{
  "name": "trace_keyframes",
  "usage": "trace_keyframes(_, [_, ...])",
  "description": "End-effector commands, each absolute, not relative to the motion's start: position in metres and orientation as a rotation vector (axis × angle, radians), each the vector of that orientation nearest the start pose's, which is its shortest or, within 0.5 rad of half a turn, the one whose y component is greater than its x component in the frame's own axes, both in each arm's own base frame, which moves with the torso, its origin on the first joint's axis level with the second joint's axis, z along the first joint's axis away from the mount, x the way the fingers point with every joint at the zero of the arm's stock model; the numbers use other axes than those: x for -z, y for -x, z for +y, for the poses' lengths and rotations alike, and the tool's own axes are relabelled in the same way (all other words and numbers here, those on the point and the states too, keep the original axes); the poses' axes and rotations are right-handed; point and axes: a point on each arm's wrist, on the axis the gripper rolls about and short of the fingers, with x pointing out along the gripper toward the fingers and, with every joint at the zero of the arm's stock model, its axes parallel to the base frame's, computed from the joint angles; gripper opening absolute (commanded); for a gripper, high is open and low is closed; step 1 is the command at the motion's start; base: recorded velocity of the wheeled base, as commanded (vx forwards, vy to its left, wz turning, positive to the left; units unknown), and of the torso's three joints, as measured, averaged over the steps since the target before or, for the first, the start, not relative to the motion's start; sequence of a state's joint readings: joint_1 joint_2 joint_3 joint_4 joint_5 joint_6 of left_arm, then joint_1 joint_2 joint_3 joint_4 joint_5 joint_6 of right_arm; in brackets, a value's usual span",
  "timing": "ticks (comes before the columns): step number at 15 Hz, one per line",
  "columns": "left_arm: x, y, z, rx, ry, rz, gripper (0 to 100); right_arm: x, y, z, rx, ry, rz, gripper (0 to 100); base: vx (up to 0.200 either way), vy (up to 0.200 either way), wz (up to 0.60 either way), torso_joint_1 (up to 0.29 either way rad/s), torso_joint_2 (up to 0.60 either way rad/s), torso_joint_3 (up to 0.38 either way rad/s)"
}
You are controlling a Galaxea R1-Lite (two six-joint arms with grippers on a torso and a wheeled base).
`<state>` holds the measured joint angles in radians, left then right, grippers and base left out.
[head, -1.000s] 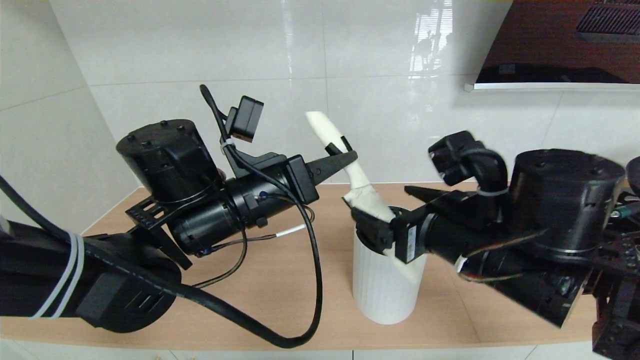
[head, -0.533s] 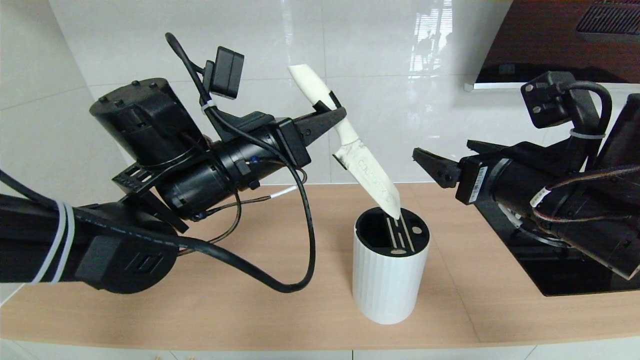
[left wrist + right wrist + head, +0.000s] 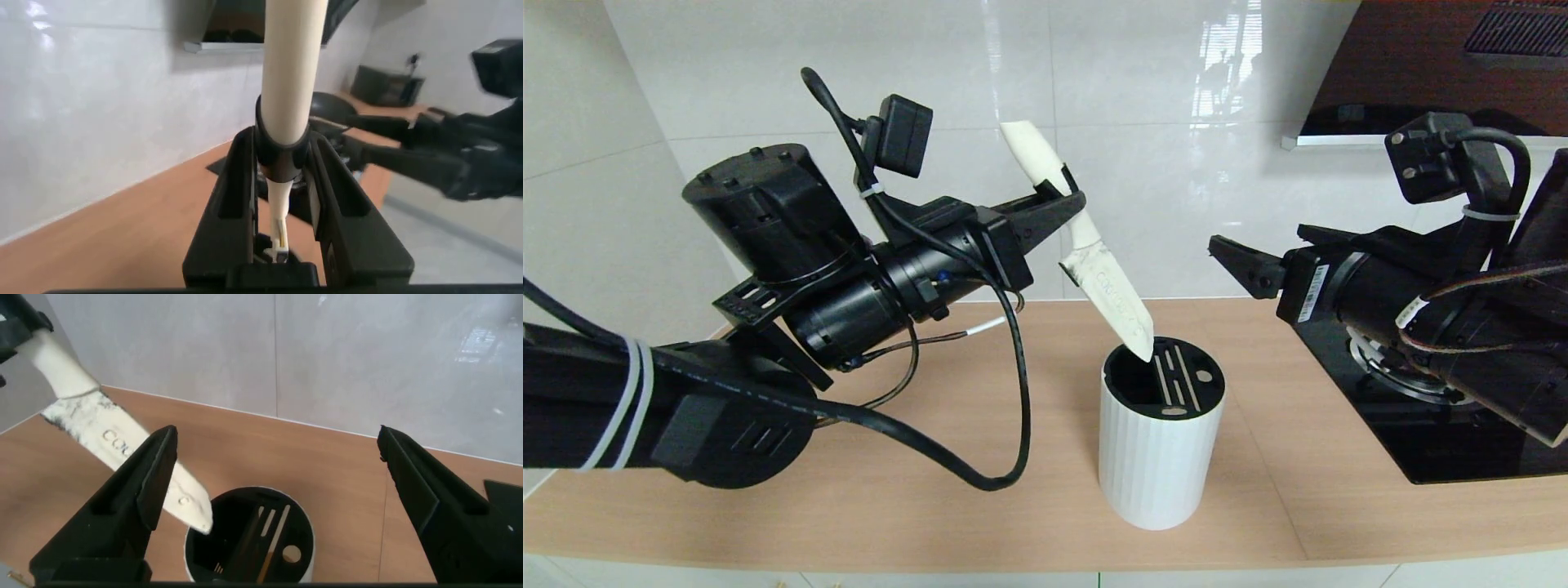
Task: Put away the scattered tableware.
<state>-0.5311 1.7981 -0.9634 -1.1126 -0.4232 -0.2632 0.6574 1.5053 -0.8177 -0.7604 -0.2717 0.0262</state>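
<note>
The left gripper [image 3: 1066, 200] is clamped on the handle of a white knife [image 3: 1115, 298], its jaws narrow around the black collar where the handle meets the blade. In the left wrist view the same gripper [image 3: 282, 163] pinches the handle from both sides, and the knife [image 3: 290, 65] runs straight out past the jaws. From this gripper the handle slants up and to the left, while the blade slants down and forward, away from the gripper, toward a white ribbed holder [image 3: 1156, 465] standing upright on the desk [image 3: 931, 490] below and in front of the gripper. The blade's tip is at the rim of the holder's black top, over the wide opening just beside the narrow slots; whether it touches the rim I cannot tell

The right gripper [image 3: 1241, 253] hangs in the air on the holder's other side, jaws wide apart and holding nothing. In its own wrist view the right gripper [image 3: 276, 433] frames the holder [image 3: 245, 572] between its two fingers, with the knife blade [image 3: 131, 461] just beside one finger. Under the right arm lies a black cooktop [image 3: 1421, 441]
</note>
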Motion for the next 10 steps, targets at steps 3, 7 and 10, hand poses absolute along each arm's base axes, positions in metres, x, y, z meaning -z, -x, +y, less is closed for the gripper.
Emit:
trace_keyframes(3, [-0.228,-0.276,-0.188,0.991,0.165,-0.159,0,-0.251,-0.215,0.159,-0.387,-0.054,-0.052,100,0.000,0.000,0.00,0.000,0.00,0.000])
trace_keyframes(7, [-0.217,-0.278,-0.196,0.990,0.105,-0.157,0,-0.250,-0.216,0.160,-0.389,-0.048,-0.047,100,0.000,0.000,0.00,0.000,0.00,0.000])
trace_keyframes(10, [-0.213,-0.280,-0.198,0.972,0.078,-0.160,0,-0.248,-0.217,0.161,-0.389,-0.045,-0.040,100,0.000,0.000,0.00,0.000,0.00,0.000])
